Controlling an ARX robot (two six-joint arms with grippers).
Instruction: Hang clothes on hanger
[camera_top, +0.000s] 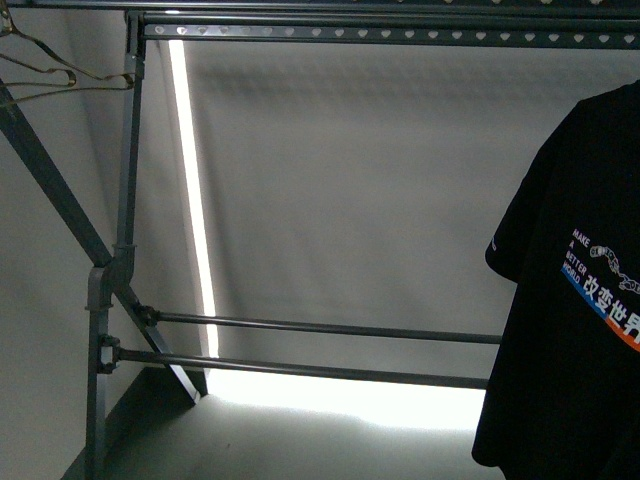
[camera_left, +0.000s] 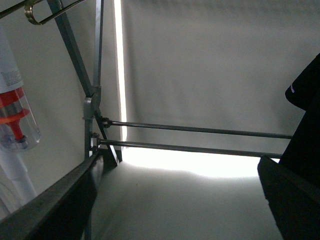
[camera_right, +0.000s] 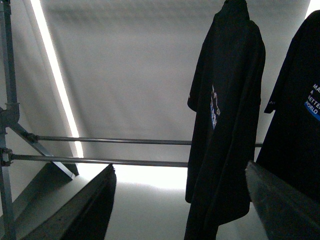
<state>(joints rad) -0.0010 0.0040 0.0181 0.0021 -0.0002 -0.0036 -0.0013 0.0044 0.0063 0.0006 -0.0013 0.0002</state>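
Observation:
A black T-shirt with white "MAKE A BETTER WORLD" print and a blue-orange stripe hangs at the far right of the front view; its right side is cut off. The right wrist view shows two hanging black shirts: one edge-on and the printed one beside it. My right gripper is open and empty, below and in front of them. My left gripper is open and empty, with a shirt sleeve at its side. A gold wire hanger hangs at the rack's top left.
A grey metal clothes rack has a perforated top rail, two low cross bars and a diagonal brace. A grey wall with a bright strip stands behind it. A white and orange appliance stands beside the rack's post.

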